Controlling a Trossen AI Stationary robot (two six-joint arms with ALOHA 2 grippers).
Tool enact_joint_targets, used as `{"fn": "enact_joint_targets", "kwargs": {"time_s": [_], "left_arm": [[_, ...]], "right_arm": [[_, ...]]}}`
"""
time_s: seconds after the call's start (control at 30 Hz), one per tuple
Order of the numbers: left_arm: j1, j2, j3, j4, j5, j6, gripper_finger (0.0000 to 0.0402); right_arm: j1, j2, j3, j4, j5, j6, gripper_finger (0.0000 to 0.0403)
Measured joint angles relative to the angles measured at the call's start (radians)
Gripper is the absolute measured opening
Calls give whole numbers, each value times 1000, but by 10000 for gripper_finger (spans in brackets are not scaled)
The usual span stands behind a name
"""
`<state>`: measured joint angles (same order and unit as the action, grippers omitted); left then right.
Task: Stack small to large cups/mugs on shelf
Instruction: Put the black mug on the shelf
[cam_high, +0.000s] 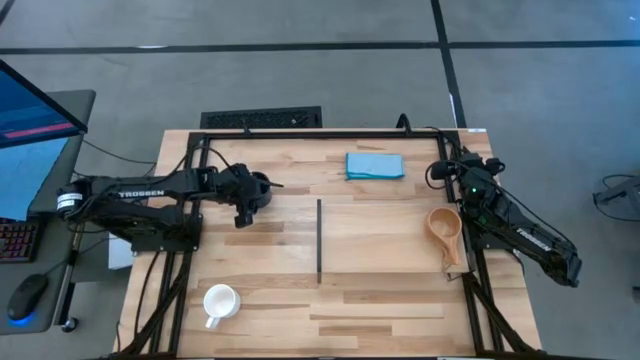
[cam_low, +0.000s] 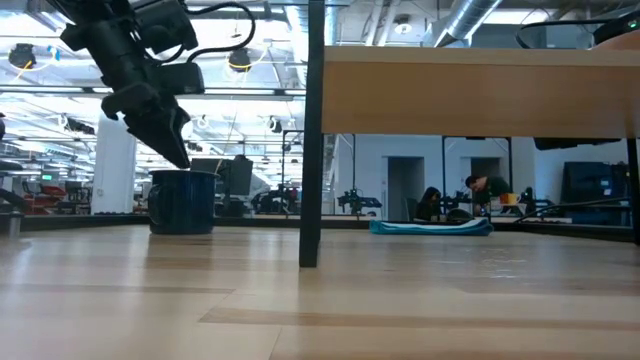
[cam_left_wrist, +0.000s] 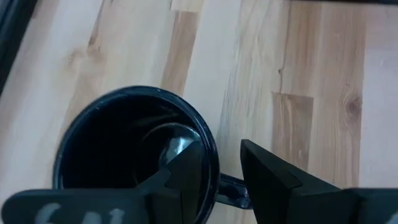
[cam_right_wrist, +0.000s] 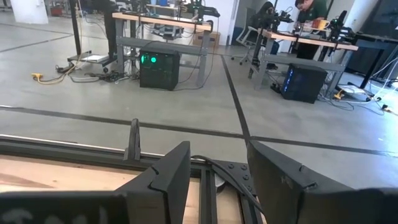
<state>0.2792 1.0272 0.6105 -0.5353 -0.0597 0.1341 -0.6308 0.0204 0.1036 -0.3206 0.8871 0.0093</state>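
**Left gripper straddling the rim of the black mug**

Left gripper (cam_left_wrist: 221, 180) sits at the black mug (cam_high: 256, 190) on the left half of the table (cam_high: 400, 300). In the left wrist view one finger reaches inside the mug and the other stands outside, beside the handle, so the wall lies between them. The jaws are partly spread, and whether they already pinch the wall cannot be told. The low view shows the mug standing upright on the table with the fingers (cam_low: 165, 135) coming down at its rim, a stance suited to lifting it by the wall.

White mug (cam_high: 220, 300) stands upright near the front left, well apart from both arms and untouched.

Shelf (cam_high: 319, 240) runs from the middle of the table to the right frame; from above its board shows right of a thin black strip, while the low view shows a pale-wood plank (cam_low: 480, 95) raised on a dark post, with the wooden cup on its right end.

Blue folded cloth (cam_high: 375, 165) lies at the far side, right of centre.

Tan wooden cup (cam_high: 444, 228) rests at the right edge, its pointed handle toward the front. Right gripper (cam_right_wrist: 214, 180) waits beside it at the far right corner, jaws spread and empty, pointing off the table.
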Motion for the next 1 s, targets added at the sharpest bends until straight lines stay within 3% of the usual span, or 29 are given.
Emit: {"fn": "enact_joint_targets", "kwargs": {"time_s": [0.6,0.73,0.9,1.0], "left_arm": [[-6,137,1,-11,-39,-24,102],[-6,164,1,33,-40,-24,78],[-6,172,1,40,-42,-4,16],[-5,172,1,54,-58,-47,10]], "right_arm": [[2,12,0,0,-11,1,182],[2,12,0,0,-12,1,182],[2,12,0,0,-12,1,182],[2,12,0,0,-12,1,182]]}}
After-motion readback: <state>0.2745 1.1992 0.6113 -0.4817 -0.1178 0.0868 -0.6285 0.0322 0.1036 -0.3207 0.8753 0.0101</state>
